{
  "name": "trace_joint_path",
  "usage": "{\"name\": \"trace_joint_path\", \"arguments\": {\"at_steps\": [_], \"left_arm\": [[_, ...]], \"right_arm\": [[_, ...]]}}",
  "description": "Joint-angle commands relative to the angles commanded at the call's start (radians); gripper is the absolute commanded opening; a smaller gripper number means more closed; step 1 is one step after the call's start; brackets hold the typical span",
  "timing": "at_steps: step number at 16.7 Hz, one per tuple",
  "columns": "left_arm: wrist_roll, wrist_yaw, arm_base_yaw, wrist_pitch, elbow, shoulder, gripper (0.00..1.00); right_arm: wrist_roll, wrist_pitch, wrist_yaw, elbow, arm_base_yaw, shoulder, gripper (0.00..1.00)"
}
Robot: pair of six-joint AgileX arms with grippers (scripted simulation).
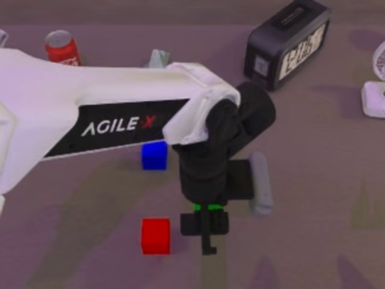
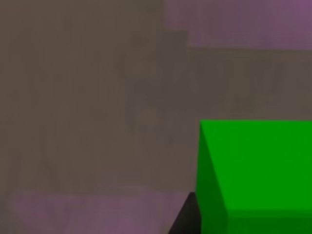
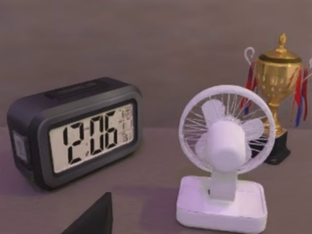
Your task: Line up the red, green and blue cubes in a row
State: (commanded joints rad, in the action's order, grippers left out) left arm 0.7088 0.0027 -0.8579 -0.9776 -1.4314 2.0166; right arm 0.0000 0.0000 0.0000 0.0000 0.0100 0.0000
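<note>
We hold the green cube [image 1: 206, 207] in our left gripper [image 1: 206, 226], its fingers closed on it, just right of the red cube [image 1: 156, 235]; the blue cube [image 1: 154, 155] sits farther back; next, we judge, comes releasing green level with red.

Bare table [image 1: 313, 241] right of the left claw [image 1: 207, 232]; red cube [image 1: 156, 236] left.

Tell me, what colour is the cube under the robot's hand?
Bright green. The green cube shows best in the left wrist view, at the left gripper.
</note>
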Motion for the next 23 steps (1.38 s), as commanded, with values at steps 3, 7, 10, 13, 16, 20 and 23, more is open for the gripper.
{"name": "trace_joint_path", "arguments": {"at_steps": [3,7,10,13,16,20,23], "left_arm": [[-0.001,0.0,-0.004,0.085,0.054,0.034,0.0],[-0.001,0.0,-0.005,0.092,0.06,0.039,0.0],[-0.001,0.0,-0.005,0.092,0.06,0.039,0.23],[-0.001,0.0,-0.005,0.092,0.06,0.039,0.45],[-0.001,0.0,-0.005,0.092,0.06,0.039,0.68],[-0.001,0.0,-0.005,0.092,0.06,0.039,0.98],[-0.001,0.0,-0.005,0.092,0.06,0.039,1.0]], "right_arm": [[0.0,0.0,0.0,0.0,0.0,0.0,1.0],[0.0,0.0,0.0,0.0,0.0,0.0,1.0],[0.0,0.0,0.0,0.0,0.0,0.0,1.0],[0.0,0.0,0.0,0.0,0.0,0.0,1.0],[0.0,0.0,0.0,0.0,0.0,0.0,1.0],[0.0,0.0,0.0,0.0,0.0,0.0,1.0],[0.0,0.0,0.0,0.0,0.0,0.0,1.0]]}}
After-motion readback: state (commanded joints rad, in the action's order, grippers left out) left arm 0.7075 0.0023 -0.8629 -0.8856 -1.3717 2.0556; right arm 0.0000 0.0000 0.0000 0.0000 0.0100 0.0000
